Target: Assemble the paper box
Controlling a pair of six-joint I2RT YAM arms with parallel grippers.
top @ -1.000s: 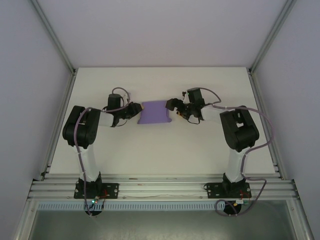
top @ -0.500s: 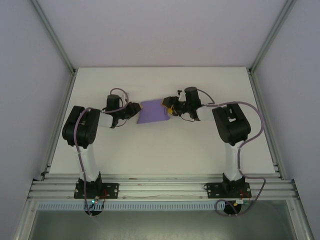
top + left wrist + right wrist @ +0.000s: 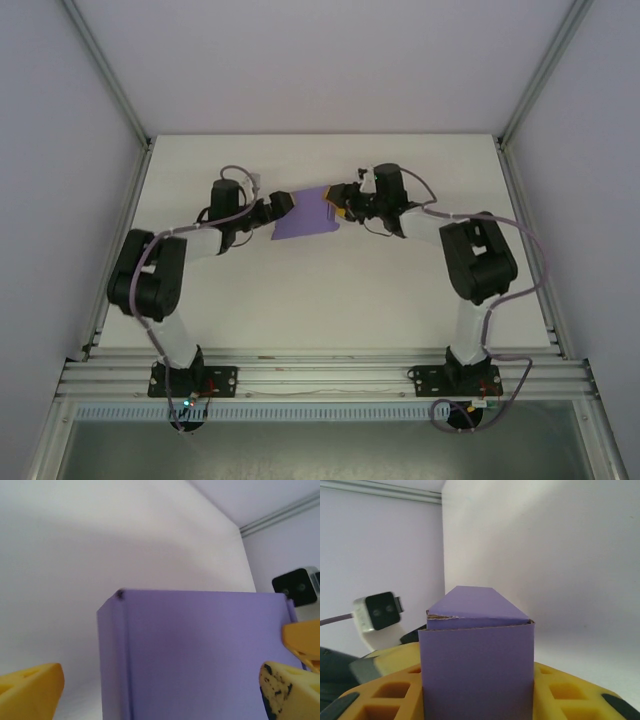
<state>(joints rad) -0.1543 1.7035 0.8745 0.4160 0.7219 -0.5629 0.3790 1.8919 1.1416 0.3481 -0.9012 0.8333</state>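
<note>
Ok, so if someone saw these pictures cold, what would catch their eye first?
The purple paper box stands out first, a violet shape in the middle of the white table. Both arms reach in to it, the left gripper at its left end and the right gripper at its right end, whose yellow fingers flank the box in the right wrist view.

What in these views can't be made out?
Left wrist: lower part of the paper box is cut off by the frame's bottom edge; whether the left tool grips it is unclear.
Top external: fingertips of the right tool are too small to separate.
Right wrist: box's far end is hidden behind its near face.
</note>
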